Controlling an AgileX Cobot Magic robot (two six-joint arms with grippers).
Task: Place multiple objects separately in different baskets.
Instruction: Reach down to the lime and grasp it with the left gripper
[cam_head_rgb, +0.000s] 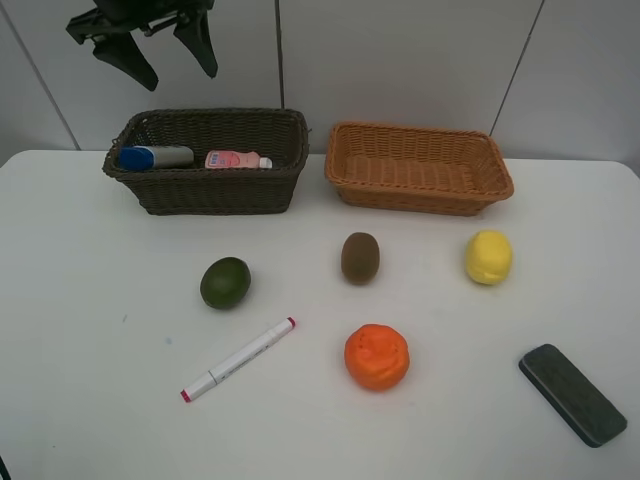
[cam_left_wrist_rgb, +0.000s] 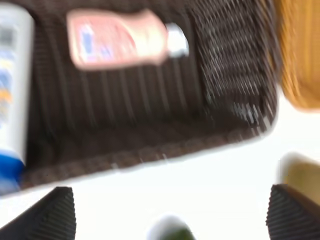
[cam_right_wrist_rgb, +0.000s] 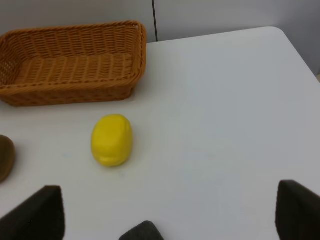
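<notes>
The dark brown basket (cam_head_rgb: 205, 118) holds the white blue-capped bottle (cam_head_rgb: 155, 157) and the pink bottle (cam_head_rgb: 233, 159); both also show in the blurred left wrist view. The light tan basket (cam_head_rgb: 420, 205) is empty. On the table lie the lime (cam_head_rgb: 225, 282), kiwi (cam_head_rgb: 360, 257), lemon (cam_head_rgb: 488, 257), orange (cam_head_rgb: 377, 356), marker (cam_head_rgb: 238, 359) and eraser (cam_head_rgb: 572, 393). My left gripper (cam_head_rgb: 168, 55) hangs open and empty above the dark basket (cam_left_wrist_rgb: 225, 75). My right gripper (cam_right_wrist_rgb: 167, 210) is open and empty, on the near side of the lemon (cam_right_wrist_rgb: 112, 139).
The table's right edge and rounded far corner show in the right wrist view. A grey panelled wall stands behind the baskets. The right arm is out of the exterior view.
</notes>
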